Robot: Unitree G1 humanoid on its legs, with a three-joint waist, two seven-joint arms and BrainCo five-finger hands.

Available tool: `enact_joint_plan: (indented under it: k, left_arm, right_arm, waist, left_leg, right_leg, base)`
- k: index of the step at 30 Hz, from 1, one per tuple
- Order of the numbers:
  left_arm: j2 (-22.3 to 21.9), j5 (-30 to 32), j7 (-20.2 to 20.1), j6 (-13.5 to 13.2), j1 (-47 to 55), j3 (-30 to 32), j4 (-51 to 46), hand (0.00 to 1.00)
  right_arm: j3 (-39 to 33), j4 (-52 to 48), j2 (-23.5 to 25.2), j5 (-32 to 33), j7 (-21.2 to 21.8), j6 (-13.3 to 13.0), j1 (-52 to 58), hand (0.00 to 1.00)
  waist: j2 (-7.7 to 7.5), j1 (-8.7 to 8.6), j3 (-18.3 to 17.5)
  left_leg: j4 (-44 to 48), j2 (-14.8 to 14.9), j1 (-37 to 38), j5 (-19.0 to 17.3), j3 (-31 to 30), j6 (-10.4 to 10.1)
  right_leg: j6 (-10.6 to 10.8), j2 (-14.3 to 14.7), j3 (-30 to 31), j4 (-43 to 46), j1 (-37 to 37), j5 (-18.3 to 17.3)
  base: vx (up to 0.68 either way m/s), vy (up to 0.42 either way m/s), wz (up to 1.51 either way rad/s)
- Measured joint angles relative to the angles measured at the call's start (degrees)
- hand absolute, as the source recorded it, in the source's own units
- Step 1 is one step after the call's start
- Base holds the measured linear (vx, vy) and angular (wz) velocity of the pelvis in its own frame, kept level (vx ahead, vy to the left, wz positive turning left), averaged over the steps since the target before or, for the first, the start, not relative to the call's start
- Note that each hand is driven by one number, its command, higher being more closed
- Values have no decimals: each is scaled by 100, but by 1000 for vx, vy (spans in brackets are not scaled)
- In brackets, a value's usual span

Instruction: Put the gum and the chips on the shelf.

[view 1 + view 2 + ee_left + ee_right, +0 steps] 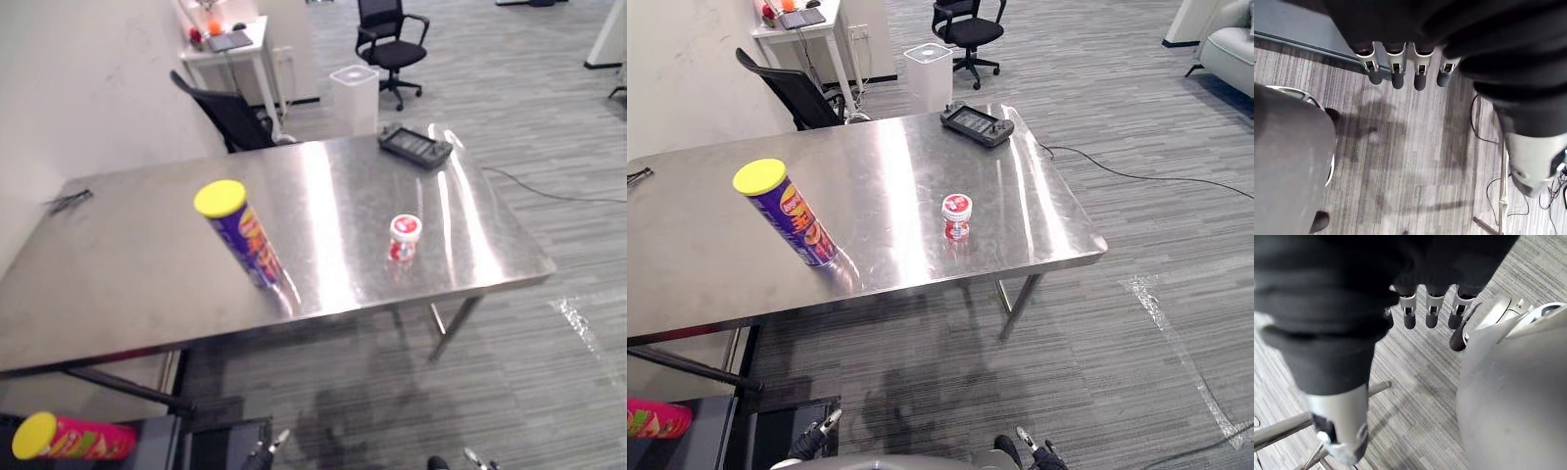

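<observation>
Chips can [243, 235], tall, purple, yellow-lidded, looks light and slippery, so grab its middle; left hand [1397, 73] and right hand [1431, 313] hang straight-fingered, empty.

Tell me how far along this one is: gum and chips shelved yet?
Nothing looks done. The purple chips can and the gum tub both stand on the steel table. Nothing is in hand: the left hand and right hand hang open over the floor. Both pickups and placements remain. A pink can lies low at the left.
</observation>
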Motion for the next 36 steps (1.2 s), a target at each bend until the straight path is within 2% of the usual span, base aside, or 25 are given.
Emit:
enact_joint_plan:
  k: [4, 8, 9, 10, 15, 17, 19, 21, 23, 26, 28, 32, 36]
  left_arm:
    - [-1, 28, -11, 13, -50, -1, 21, 0]
    - [12, 31, -25, 87, -69, 24, 26, 0]
    - [-8, 54, -66, 116, -72, 25, 25, 0]
    - [-7, 69, -69, 117, -75, 29, 23, 0]
    - [36, 212, -112, 116, -6, 344, 14, 0]
    - [75, 212, -122, 115, 46, 399, 11, 0]
    - [75, 208, -124, 116, 72, 544, 6, 0]
    - [65, 194, -115, 115, 129, 797, -48, 0]
    - [53, 173, -111, 116, 147, 911, -151, 0]
    - [37, 144, -112, 110, 183, 1005, -376, 0]
    - [25, 143, -115, 107, 178, 993, -475, 0]
    - [5, 141, -125, 112, 183, 872, -496, 0]
    - [4, 141, -194, 107, 297, 779, -674, 0]
  right_arm:
    - [-629, 39, -44, -95, -140, 1, 5, 0]
    - [-1389, 40, -144, -90, -208, 29, -2, 0]
    - [-1767, 38, -240, -87, -208, 52, 10, 0]
    - [-1830, 37, -261, -87, -208, 56, 12, 0]
    - [-3023, -99, -793, 145, -220, 76, -170, 0]
    - [-3155, -307, -1054, 398, -267, 69, -328, 0]
    - [-3127, -775, -1143, 450, -404, 67, -392, 0]
    - [-2927, -2061, -1189, 435, -737, -6, -393, 0]
    - [-2832, -2839, -1264, 360, -986, -98, -404, 0]
    - [-2525, -4239, -1414, -115, -1364, -269, -569, 0]
    - [-2215, -4780, -1426, -451, -1425, -341, -635, 0]
    - [-1481, -5806, -1358, -757, -1325, -363, -569, 0]
    - [-819, -6603, -1358, -781, -813, -457, -394, 0]
  waist:
    - [-26, 10, 14]
    - [-128, 12, 81]
    - [-61, -7, 48]
    - [-57, -9, 47]
    - [-132, -20, 33]
    - [-163, -34, 15]
    - [-177, -48, 7]
    - [-176, -52, 3]
    - [-173, -56, 0]
    - [-156, -56, -26]
    - [-179, -54, -47]
    - [-236, -50, -56]
    - [-280, -29, -65]
  left_leg:
    - [-174, 35, 3, 104, -18, -42]
    - [-671, -66, 95, 455, -14, -79]
    - [-877, -58, 103, 589, -75, -103]
    - [-877, -54, 102, 593, -90, -108]
    - [-885, -7, 65, 618, -192, -152]
    - [-884, -10, 36, 604, -191, -161]
    - [-876, -8, -9, 592, -184, -171]
    - [-850, 2, -52, 582, -158, -157]
    - [-849, 10, -88, 565, -163, -158]
    - [-847, 38, -88, 512, -173, -198]
    - [-847, 46, -87, 503, -186, -203]
    - [-845, 66, -83, 459, -262, -183]
    - [-844, 68, -72, 434, -323, -152]
  right_leg:
    - [0, 22, -382, -200, 10, -2]
    - [59, -39, -698, -377, -45, -148]
    - [7, -1, -750, -356, -96, -178]
    - [7, 3, -763, -354, -97, -179]
    - [-18, 15, -927, -416, -60, -189]
    - [-31, 11, -930, -421, -87, -193]
    - [-40, 12, -928, -419, -126, -189]
    - [-36, 26, -920, -419, -173, -179]
    - [0, 35, -930, -418, -199, -156]
    - [-6, 64, -962, -417, -200, -150]
    - [-6, 67, -984, -410, -195, -149]
    - [-2, 76, -1085, -308, -199, -146]
    - [47, 33, -1159, -212, -194, -118]
  base:
    - [-78, -119, -5]
    - [-148, -131, -2]
    - [-107, -82, 11]
    - [-118, -91, 21]
    - [-43, -37, 9]
    - [18, -6, 1]
    - [51, -11, -1]
    - [114, -20, -4]
    - [99, -17, 3]
    - [115, -20, 0]
    - [83, -13, 1]
    - [56, -12, 10]
    - [14, -1, 9]
